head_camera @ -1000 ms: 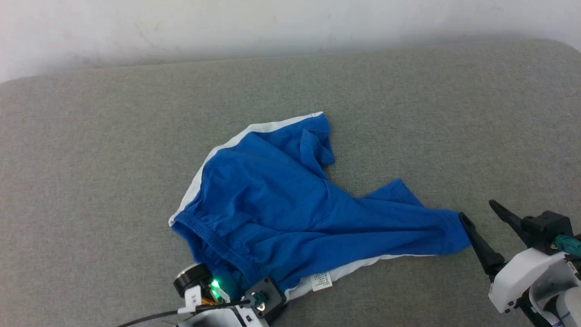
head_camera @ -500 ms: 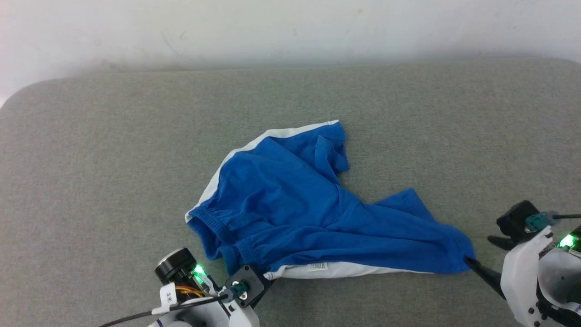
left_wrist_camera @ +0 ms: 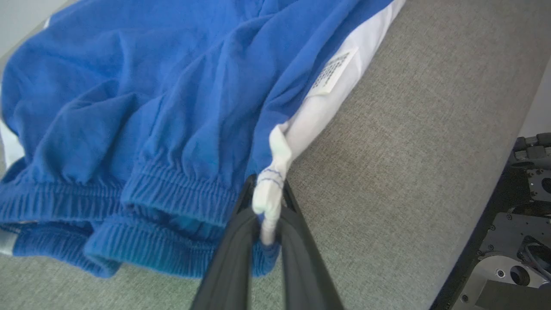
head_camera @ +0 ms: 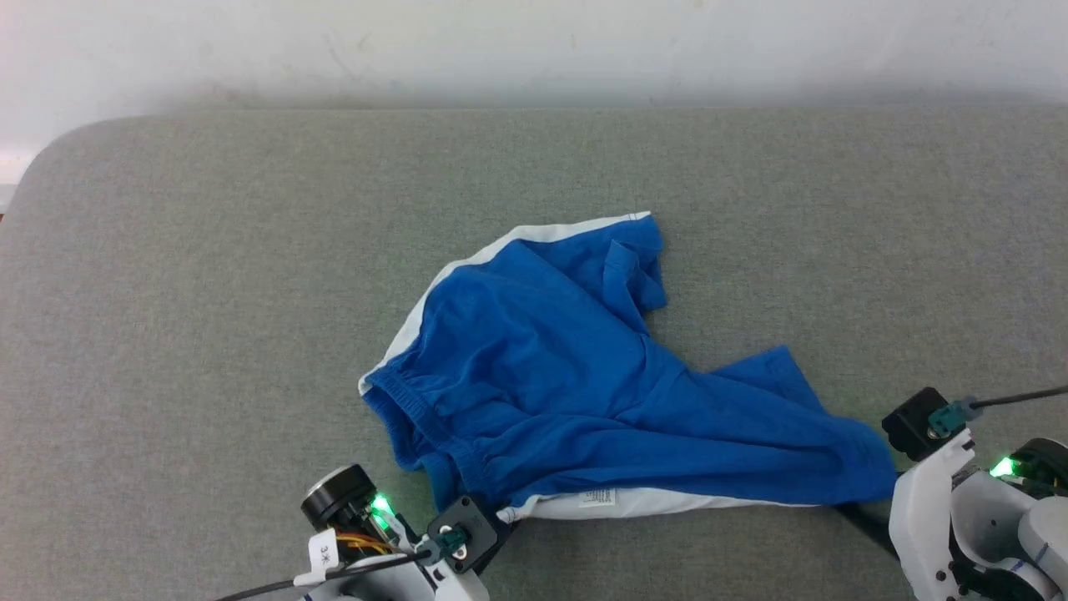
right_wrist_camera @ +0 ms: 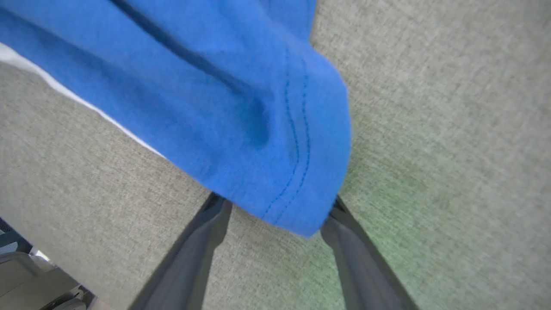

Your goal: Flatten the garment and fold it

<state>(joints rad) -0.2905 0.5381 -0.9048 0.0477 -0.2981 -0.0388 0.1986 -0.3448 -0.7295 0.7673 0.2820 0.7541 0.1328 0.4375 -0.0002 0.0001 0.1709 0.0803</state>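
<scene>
The garment point(head_camera: 584, 392), bright blue shorts with white side stripes, lies crumpled on the grey padded table point(head_camera: 209, 292); its waistband faces the near left and one leg stretches right. My left gripper point(head_camera: 501, 519) is at the waistband's near corner. In the left wrist view, the left gripper point(left_wrist_camera: 266, 204) is shut on the white stripe's end beside the gathered elastic of the garment point(left_wrist_camera: 150, 107), and a small white tag point(left_wrist_camera: 333, 73) shows. My right gripper point(right_wrist_camera: 275, 202) stands open, its fingers point(right_wrist_camera: 193, 254) either side of the leg hem point(right_wrist_camera: 297, 142), tips hidden under cloth.
A white wall point(head_camera: 534, 50) runs behind the table, whose far-left corner point(head_camera: 50, 159) is rounded. The table's near edge and my dark base point(left_wrist_camera: 525, 215) show in the left wrist view. Bare grey fabric surrounds the shorts on all sides.
The head camera has shifted. My left gripper closed on the waistband corner. My right gripper turned and moved in to the leg hem, so its fingers are now under the cloth.
</scene>
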